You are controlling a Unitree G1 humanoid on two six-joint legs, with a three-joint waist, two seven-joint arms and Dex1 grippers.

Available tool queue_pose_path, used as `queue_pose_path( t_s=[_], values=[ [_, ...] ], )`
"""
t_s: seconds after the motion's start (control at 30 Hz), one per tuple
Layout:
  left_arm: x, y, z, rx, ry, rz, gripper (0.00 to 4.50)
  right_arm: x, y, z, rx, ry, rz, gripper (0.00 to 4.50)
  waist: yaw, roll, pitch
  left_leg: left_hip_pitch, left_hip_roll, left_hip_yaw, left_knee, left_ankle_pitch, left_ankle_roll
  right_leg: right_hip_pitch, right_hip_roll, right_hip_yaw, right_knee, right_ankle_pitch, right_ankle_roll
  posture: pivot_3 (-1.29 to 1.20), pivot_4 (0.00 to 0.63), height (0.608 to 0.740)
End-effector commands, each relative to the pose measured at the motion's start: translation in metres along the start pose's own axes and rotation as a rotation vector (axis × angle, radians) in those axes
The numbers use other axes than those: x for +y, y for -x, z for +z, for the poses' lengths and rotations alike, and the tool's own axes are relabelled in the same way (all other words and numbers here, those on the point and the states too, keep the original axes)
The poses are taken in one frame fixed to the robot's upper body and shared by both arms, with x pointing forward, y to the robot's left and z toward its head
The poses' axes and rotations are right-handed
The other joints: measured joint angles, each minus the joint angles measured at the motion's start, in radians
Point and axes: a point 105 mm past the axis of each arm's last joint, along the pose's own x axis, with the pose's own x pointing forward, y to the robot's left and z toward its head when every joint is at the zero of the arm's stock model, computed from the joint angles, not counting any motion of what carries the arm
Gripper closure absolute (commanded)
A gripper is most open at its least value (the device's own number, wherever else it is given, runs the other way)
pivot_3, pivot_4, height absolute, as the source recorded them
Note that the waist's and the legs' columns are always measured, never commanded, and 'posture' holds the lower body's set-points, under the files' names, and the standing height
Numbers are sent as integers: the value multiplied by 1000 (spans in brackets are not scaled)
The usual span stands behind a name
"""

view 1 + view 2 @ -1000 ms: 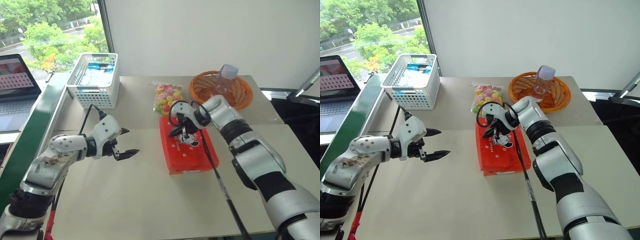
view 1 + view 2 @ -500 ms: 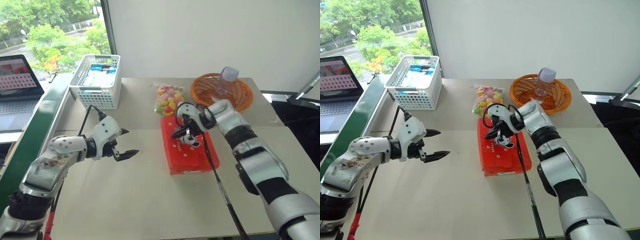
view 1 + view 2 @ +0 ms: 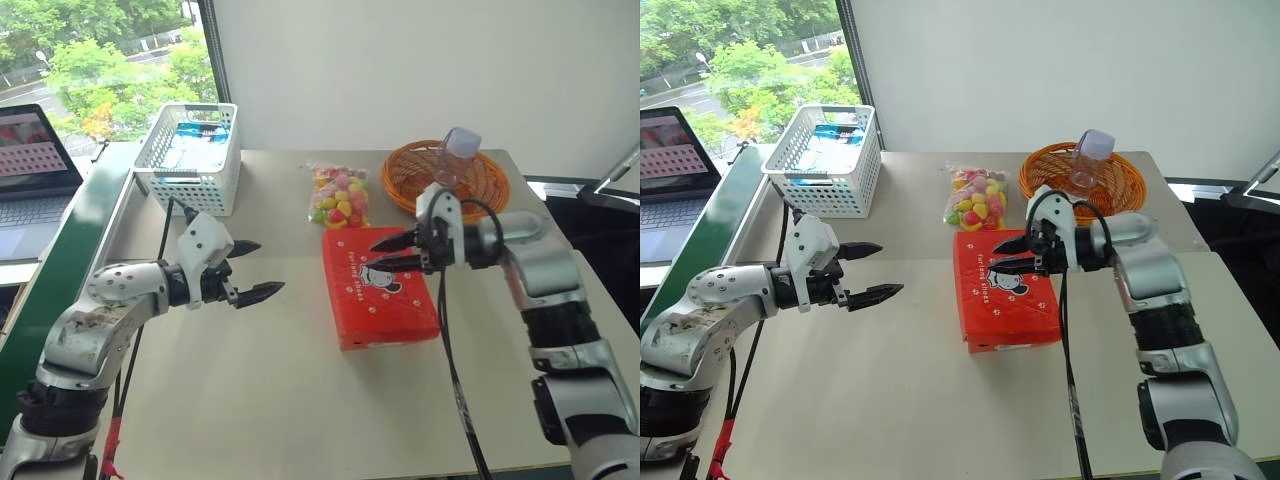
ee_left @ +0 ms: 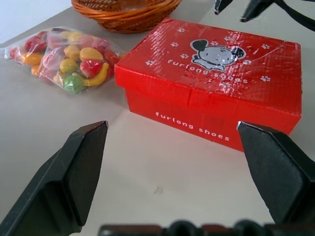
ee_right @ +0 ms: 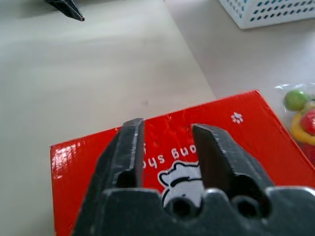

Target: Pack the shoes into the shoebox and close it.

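Observation:
The red shoebox (image 3: 380, 290) lies closed on the table, its lid with the cartoon face flat on top. The shoes are hidden. My right gripper (image 3: 370, 257) hovers just above the box's far right part, pointing left; it is open, its fingers (image 5: 129, 147) parted by a small gap with nothing between them. My left gripper (image 3: 268, 266) hangs wide open over the table to the left of the box, pointing at its side (image 4: 197, 118), a clear stretch away from it and holding nothing.
A bag of coloured sweets (image 3: 338, 195) lies just behind the box. A round wicker tray (image 3: 480, 190) holding a clear plastic bottle (image 3: 455, 150) stands at the back right, a white lattice basket (image 3: 190, 160) at the back left. A black cable (image 3: 450, 360) hangs from my right arm.
My right gripper has lifted off the lid, drawn back to the right and gone from shut to open. The left gripper has risen slightly and stays open.

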Motion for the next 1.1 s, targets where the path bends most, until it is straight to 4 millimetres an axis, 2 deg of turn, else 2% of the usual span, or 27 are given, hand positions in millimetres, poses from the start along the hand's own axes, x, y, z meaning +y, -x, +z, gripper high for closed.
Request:
queue_pose_path(
  t_s=[0.03,0.13,0.27,0.47,0.63,0.67,0.73,0.8,0.87,0.97,1.1],
  values=[
    [-5,6,8,-43,-29,12,0,-7,32,8,-15,32,-143,1057,-1,0,0,0,0,0,0,0,0,0,0,0,0,0,0,0,150,740],
    [-9,8,2,-33,-25,28,0,-8,51,0,-34,-32,-224,27,-2,0,0,0,0,0,0,0,0,0,0,0,0,0,0,0,150,740],
    [-17,13,-8,-21,12,45,0,-3,77,-12,-117,-164,-328,27,-1,0,0,1,0,0,0,0,0,1,0,1,-1,0,0,0,150,740],
    [-14,21,-19,-65,101,146,0,4,102,-51,-127,-304,-468,27,1,-1,0,3,0,0,0,0,0,3,0,1,-1,0,0,0,150,740],
    [-13,22,-45,-67,199,274,0,17,121,-116,-20,-438,-615,27,-1,-1,0,12,0,0,0,0,0,13,0,2,-3,-1,1,0,150,740],
    [-13,23,-49,-64,202,289,0,19,122,-121,-17,-441,-632,27,-1,-1,0,15,0,1,0,-1,1,16,0,2,-5,-1,1,0,150,740],
    [-5,24,-68,-71,229,406,0,25,123,-150,25,-463,-740,27,-1,0,0,15,0,1,0,-1,1,15,-1,2,-4,-4,-2,0,150,740],
    [1,25,-83,-68,240,494,0,28,119,-162,-5,-459,-831,27,-3,0,-1,17,0,1,0,-1,1,17,0,3,-4,-7,1,0,150,740],
    [-1,24,-93,-76,292,524,0,30,112,-164,-62,-482,-867,27,-7,0,-1,18,0,1,1,0,0,16,0,4,-4,-6,0,0,150,740],
    [-21,17,-115,-22,282,516,0,36,98,-162,-133,-487,-860,27,-11,0,-1,18,0,2,0,-1,-1,16,0,5,-4,-5,0,0,150,740],
    [-34,12,-129,-12,300,538,0,46,73,-162,-169,-495,-825,27,-5,0,-1,18,0,2,0,-1,-1,15,0,6,-4,-5,0,0,150,740]
  ],
)
